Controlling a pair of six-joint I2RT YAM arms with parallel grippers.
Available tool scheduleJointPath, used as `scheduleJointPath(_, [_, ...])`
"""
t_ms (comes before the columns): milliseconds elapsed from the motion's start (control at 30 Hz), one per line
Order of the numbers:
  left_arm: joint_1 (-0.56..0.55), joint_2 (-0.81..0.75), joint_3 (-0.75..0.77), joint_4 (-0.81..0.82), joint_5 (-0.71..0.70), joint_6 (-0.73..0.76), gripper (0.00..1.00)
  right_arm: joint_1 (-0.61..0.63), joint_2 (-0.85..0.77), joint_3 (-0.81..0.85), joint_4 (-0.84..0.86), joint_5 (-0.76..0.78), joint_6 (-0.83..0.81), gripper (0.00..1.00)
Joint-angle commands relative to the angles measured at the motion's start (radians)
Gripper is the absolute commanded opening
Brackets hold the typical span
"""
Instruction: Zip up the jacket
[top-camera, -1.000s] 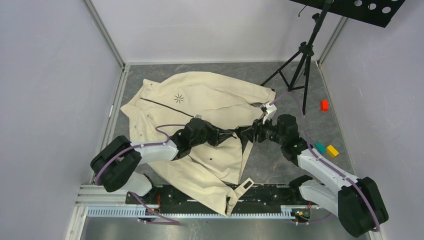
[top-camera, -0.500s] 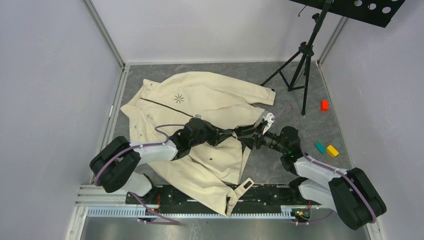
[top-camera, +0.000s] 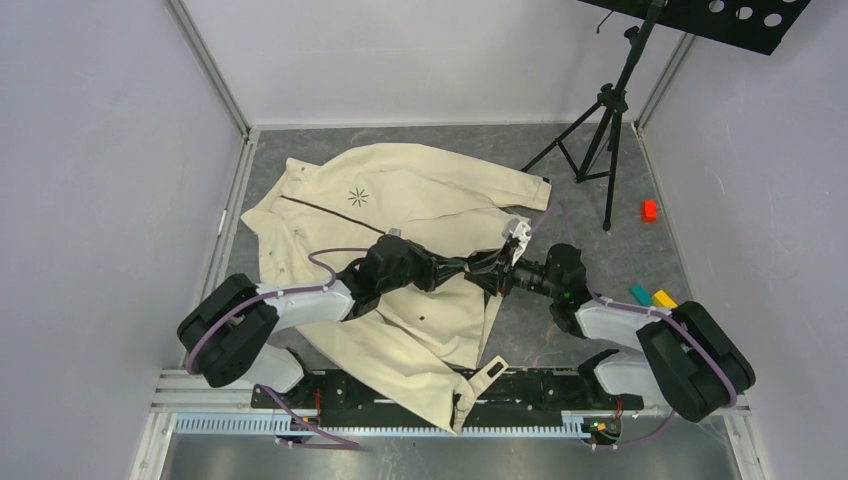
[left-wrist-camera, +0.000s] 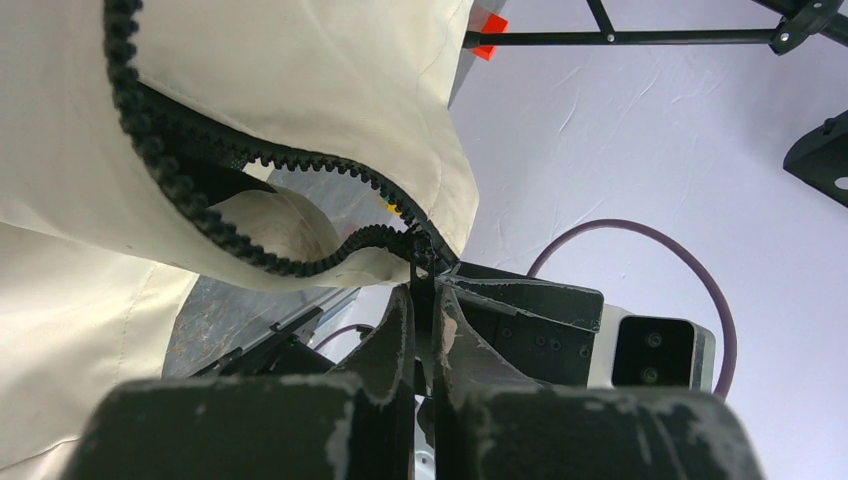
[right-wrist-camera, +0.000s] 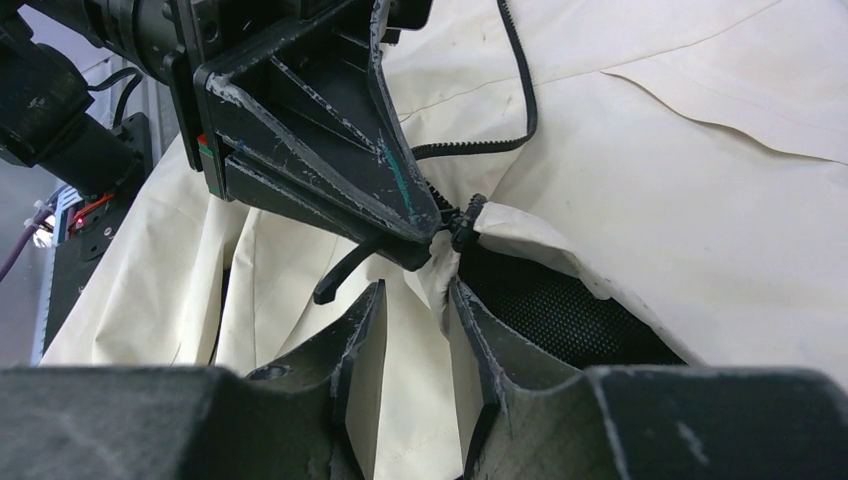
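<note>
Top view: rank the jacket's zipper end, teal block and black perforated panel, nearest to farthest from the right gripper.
1. jacket's zipper end, just ahead of the right gripper
2. teal block, off to its right
3. black perforated panel, far top-right corner

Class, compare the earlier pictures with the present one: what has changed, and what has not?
The right gripper swung left toward the left gripper and narrowed around the jacket edge beside the zipper. The left gripper stayed clamped on the zipper's end; the jacket lay unmoved.
</note>
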Motion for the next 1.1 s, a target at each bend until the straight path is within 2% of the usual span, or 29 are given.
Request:
scheduleJointPath(0, [0.004,-0.027,0.004,0.013,0.008,0.003,0.02,0.024,0.036,0.054,0.075,-0.001,-0.019,0.33])
scheduleJointPath(133, [0.004,-0.030,0.007,0.014,0.008,0.005,0.02,0.029,0.061,0.065,0.069,0.021,-0.024,0.31])
scheduleJointPath(267, [0.004,-0.035,0.004,0.009,0.007,0.006,0.02,0.030,0.023,0.057,0.014,0.090,-0.066,0.44])
scheduleJointPath(467, [0.004,-0.027,0.008,0.013,0.012,0.008,0.02,0.030,0.026,0.053,0.005,0.124,-0.069,0.48])
scheduleJointPath(733, [0.004,-0.031,0.008,0.006,0.009,0.010,0.02,0.035,0.096,0.055,0.154,0.065,0.018,0.33])
scheduleJointPath(833, [0.004,-0.031,0.005,0.002,0.007,0.011,0.02,0.038,0.110,0.059,0.185,0.070,0.039,0.20])
scheduleJointPath(867, [0.004,-0.030,0.003,-0.003,0.006,0.013,0.02,0.039,0.108,0.056,0.203,0.078,0.053,0.14])
scheduleJointPath(900, [0.003,-0.032,0.002,-0.011,0.004,0.014,0.02,0.040,0.103,0.053,0.218,0.089,0.068,0.04])
scheduleJointPath(933, [0.003,-0.032,-0.001,-0.018,0.000,0.015,0.02,0.039,0.098,0.053,0.229,0.100,0.081,0.00])
scheduleJointPath(1067, [0.003,-0.042,-0.015,-0.060,-0.020,0.007,0.02,0.037,0.028,0.006,0.238,0.175,0.108,0.00])
